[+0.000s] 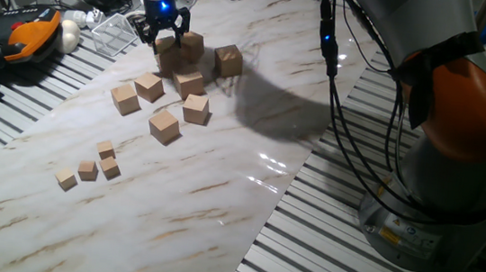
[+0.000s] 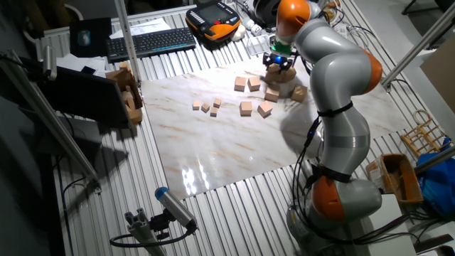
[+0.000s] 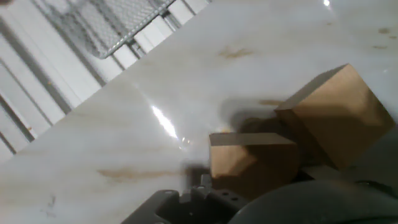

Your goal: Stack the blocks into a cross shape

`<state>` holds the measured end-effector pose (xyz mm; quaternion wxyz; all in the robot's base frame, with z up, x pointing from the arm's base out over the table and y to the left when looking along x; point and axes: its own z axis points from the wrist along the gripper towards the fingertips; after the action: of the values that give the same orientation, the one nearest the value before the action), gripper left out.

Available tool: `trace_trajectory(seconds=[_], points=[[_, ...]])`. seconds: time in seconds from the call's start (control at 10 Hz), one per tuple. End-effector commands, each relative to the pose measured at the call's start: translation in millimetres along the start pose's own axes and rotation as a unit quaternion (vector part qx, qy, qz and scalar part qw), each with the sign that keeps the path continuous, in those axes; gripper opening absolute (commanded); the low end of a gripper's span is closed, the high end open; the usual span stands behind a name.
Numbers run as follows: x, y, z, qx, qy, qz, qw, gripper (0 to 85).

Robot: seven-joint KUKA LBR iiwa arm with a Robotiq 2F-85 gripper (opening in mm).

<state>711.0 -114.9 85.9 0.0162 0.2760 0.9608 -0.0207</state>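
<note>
From where I stand, the gripper hangs low over the far end of the marble board, at about eleven o'clock from the board's middle in one fixed view. Its dark fingers straddle the top of a block, with a second block touching it at three o'clock. Whether the fingers actually press on the wood I cannot tell; in the hand view a block sits right under the hand and another stands at its two o'clock, edges meeting.

The other blocks lie scattered nearby: one off at three o'clock from the gripper, one just below the pair, then one, one, one and one spreading toward six o'clock, all flat on the board.

Four small cubes cluster farther down at seven o'clock, well apart from the rest. A wire basket sits beside the board at nine o'clock from the gripper.
</note>
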Motion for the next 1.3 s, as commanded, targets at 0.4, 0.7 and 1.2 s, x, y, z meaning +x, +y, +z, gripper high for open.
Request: trace_trajectory(seconds=[0.4,0.7,1.2], points=[[-1.2,-1.2,-1.6,0.007,0.006,-0.273,0.9620,0.0],[-0.7,-2.1,-2.0,0.011,0.015,-0.336,0.9418,0.0],[2.1,-7.5,-7.3,0.008,0.005,-0.391,0.9205,0.0]])
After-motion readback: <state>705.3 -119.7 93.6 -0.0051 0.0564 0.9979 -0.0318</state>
